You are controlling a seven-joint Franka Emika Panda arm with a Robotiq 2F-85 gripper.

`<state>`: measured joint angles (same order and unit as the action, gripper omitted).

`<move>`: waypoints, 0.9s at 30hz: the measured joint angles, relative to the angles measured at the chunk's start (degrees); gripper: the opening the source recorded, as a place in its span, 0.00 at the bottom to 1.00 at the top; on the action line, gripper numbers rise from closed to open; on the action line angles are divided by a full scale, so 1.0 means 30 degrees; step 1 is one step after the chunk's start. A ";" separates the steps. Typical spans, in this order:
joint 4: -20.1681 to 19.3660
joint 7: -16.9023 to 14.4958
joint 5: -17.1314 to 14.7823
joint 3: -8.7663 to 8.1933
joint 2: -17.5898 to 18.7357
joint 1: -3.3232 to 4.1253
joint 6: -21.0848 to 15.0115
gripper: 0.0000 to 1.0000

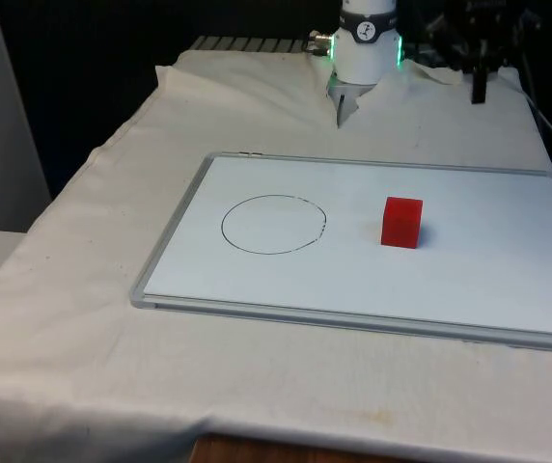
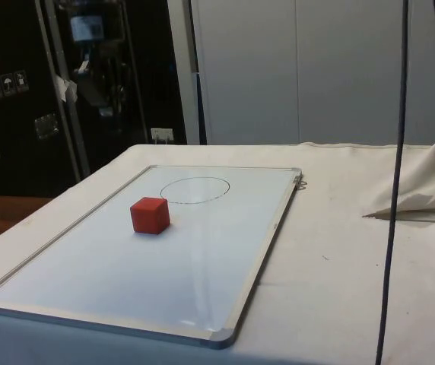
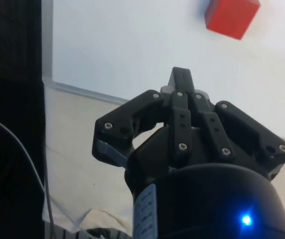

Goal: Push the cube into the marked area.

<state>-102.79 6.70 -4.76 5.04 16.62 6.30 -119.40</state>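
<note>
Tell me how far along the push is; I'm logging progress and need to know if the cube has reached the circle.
Nothing looks done yet: the red cube sits on the whiteboard outside the drawn circle, toward the front view's right, with bare board between them. In hand: the pincer, fingers together, hangs above the board near its edge, not touching the cube. Left: reach the cube's far side and push it into the circle.

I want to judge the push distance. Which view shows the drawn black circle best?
The front view: the drawn black circle is whole, left of the red cube. The side view shows it foreshortened; the wrist view catches an arc.
</note>
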 measured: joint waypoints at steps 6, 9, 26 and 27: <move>0.0344 0.0344 0.0000 0.0420 0.1089 0.0115 -0.0783 0.00; 0.0401 0.0477 0.0000 0.0611 0.1642 0.0191 -0.1318 0.00; 0.0439 0.0707 0.0038 0.1127 0.3801 0.0401 -0.3285 0.00; 0.0420 0.0707 0.0038 0.1127 0.3896 0.0401 -0.3361 0.00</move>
<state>-101.53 8.82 -4.64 8.42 28.30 7.51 -129.49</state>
